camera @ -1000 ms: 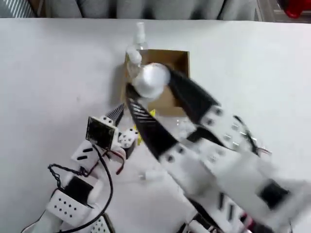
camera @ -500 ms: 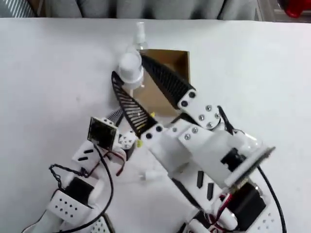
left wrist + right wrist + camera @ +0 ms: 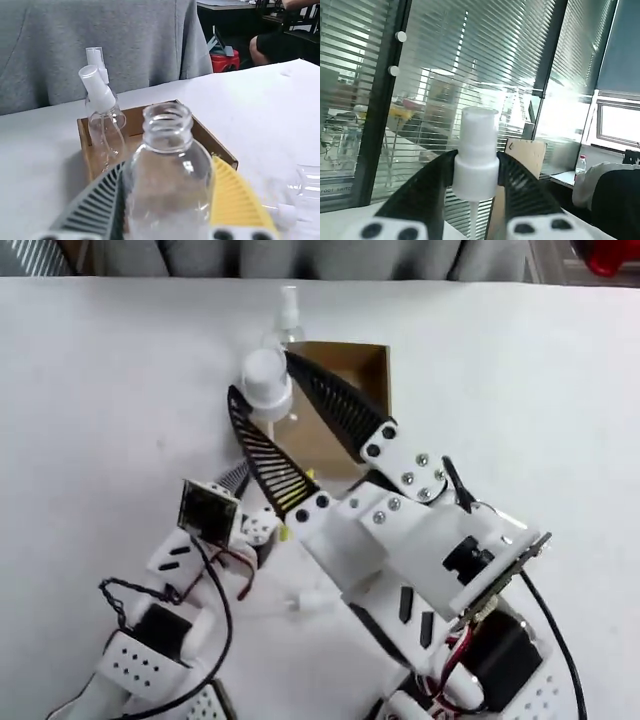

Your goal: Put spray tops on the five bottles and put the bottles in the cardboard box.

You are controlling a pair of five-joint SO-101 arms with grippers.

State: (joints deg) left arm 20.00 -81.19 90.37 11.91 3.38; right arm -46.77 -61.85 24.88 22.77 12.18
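Observation:
My right gripper (image 3: pixel 262 378) is shut on a white spray top (image 3: pixel 266 375), held above the left edge of the cardboard box (image 3: pixel 365 365). In the right wrist view the spray top (image 3: pixel 477 150) stands upright between the black fingers (image 3: pixel 427 180), its tube hanging down. My left gripper (image 3: pixel 167 200) is shut on a clear bottle (image 3: pixel 167 165) with an open neck, upright between a grey and a yellow finger, just in front of the box (image 3: pixel 87 150). Two clear bottles with spray tops (image 3: pixel 102 117) stand at the box's far corner.
A loose spray top (image 3: pixel 310 600) lies on the table under the right arm; in the left wrist view it is the spray top (image 3: pixel 285 215) beside a clear bottle on its side (image 3: pixel 307 182). The right arm's body hides much of the near table.
My right gripper has carried the spray top leftward, from over the box's middle to over its left edge, and the arm has swung round. The left arm has not moved.

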